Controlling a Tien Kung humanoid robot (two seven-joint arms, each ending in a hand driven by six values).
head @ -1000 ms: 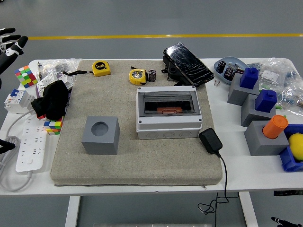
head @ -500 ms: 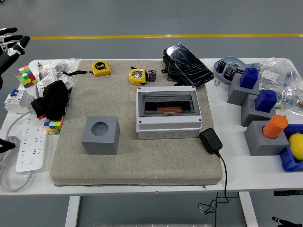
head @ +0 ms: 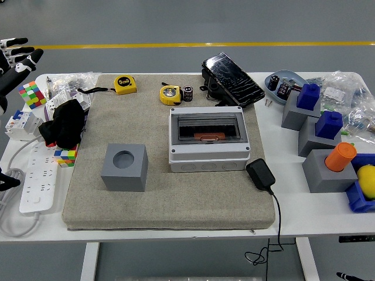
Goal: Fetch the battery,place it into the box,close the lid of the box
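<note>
**Left hand hovers off the far-left corner, battery untouched**

The left hand (head: 13, 65) hangs in the air just off the far-left corner of the worktop (head: 176, 229), its black-tipped fingers (head: 19, 42) spread loose and holding nothing. A dark fingertip also pokes in at the left edge lower down, by the white power strip (head: 40, 175). Of the right hand only a dark fingertip is to be seen, at the bottom right corner.

The battery (head: 188, 93) stands upright on the grey mat (head: 170, 199) near the far edge, just beside a yellow tape measure (head: 170, 94). The grey box (head: 208, 138) sits mid-mat, closer in than the battery, with its clear lid (head: 208, 129) lying flat over the top and something orange visible under it. A grey cube (head: 124, 167) with a round hole rests to the box's left, and a black adapter (head: 261, 174) lies off its near-right corner.
</note>
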